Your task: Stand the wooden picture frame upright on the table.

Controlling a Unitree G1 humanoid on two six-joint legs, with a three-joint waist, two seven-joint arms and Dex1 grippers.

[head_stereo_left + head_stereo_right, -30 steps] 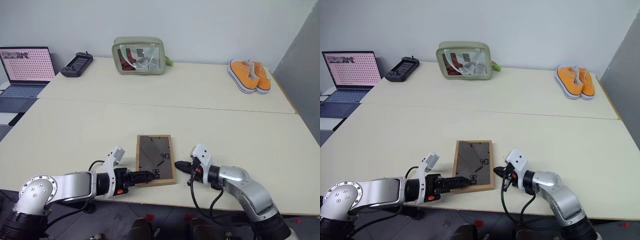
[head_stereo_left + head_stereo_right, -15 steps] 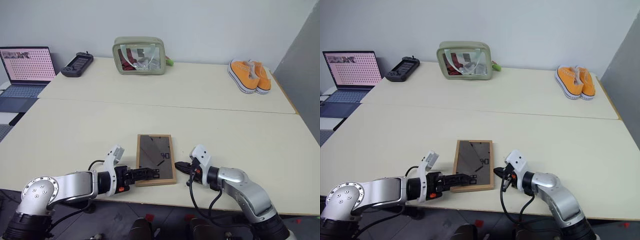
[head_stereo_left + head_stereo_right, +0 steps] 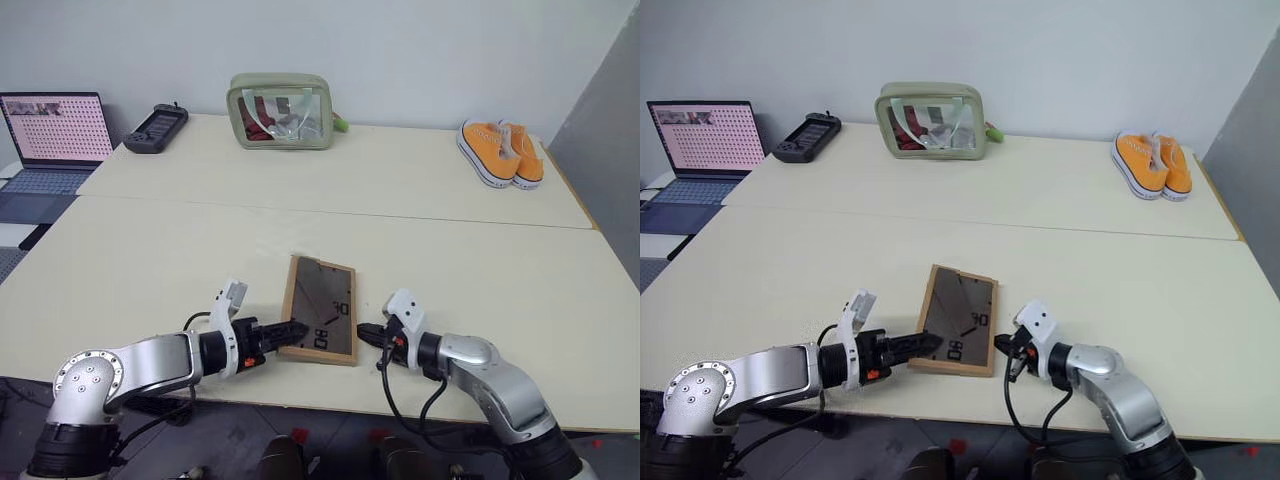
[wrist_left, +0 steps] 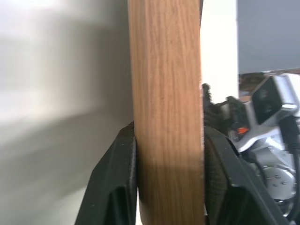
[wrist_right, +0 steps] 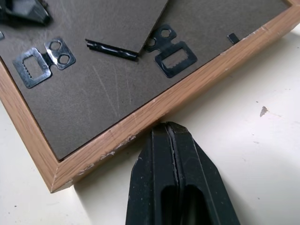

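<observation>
Light-wood picture frame [image 3: 320, 323], flat a second ago, now tilts off the worktop [image 3: 150, 260] near its front edge: left pincer [image 3: 293, 331] has clamped its side rail, right pincer [image 3: 365, 333], fingers together, braces the opposite edge.

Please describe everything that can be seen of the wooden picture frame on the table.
The wooden picture frame is a small rectangle of light wood lying near the front edge of the table, dark grey back up, slightly askew. The back shows a hinged prop, metal hangers and white marks. The left gripper is shut on its left rim; the shut right gripper presses its tip against the right rim.
</observation>
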